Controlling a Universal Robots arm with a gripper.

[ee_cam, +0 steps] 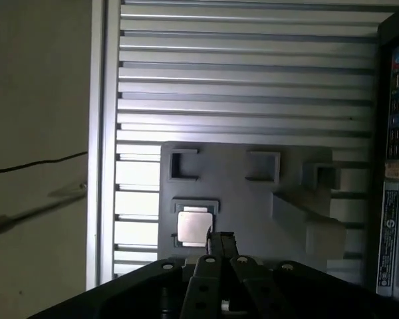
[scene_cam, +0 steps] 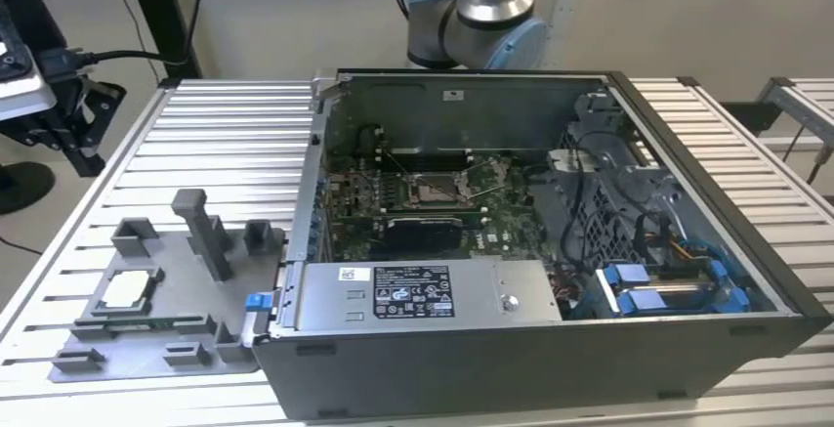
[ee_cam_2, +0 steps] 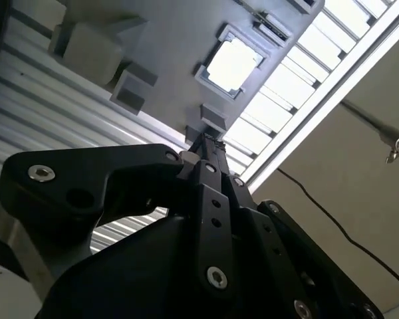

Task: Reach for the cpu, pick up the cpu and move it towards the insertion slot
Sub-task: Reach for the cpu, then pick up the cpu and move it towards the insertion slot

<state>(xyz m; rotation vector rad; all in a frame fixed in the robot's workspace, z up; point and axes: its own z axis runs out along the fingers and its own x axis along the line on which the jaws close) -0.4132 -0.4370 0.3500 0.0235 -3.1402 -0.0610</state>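
Note:
The cpu (scene_cam: pixel 120 291) (ee_cam_2: pixel 234 64) (ee_cam: pixel 193 227), a pale silvery square chip, lies flat in a recess of the grey plastic tray (scene_cam: pixel 156 349) (ee_cam_2: pixel 166 60) (ee_cam: pixel 253 199). In both wrist views my gripper (ee_cam_2: pixel 205 142) (ee_cam: pixel 219 240) hangs above the tray, clear of the chip, its fingers pressed together with nothing between them. In the exterior view the gripper (scene_cam: pixel 59 129) is at the far left edge, high over the table. The insertion slot (scene_cam: pixel 436 190), a silver-framed socket with a dark centre, sits on the board inside the open computer case (scene_cam: pixel 548 349).
The tray has upright grey posts (scene_cam: pixel 206 232) and several other recesses. The case wall (ee_cam: pixel 396 166) stands close beside the tray. The ribbed metal table (scene_cam: pixel 222 144) ends at an edge (ee_cam: pixel 103 166) with floor and a cable beyond. The arm's base (scene_cam: pixel 476 17) rises behind the case.

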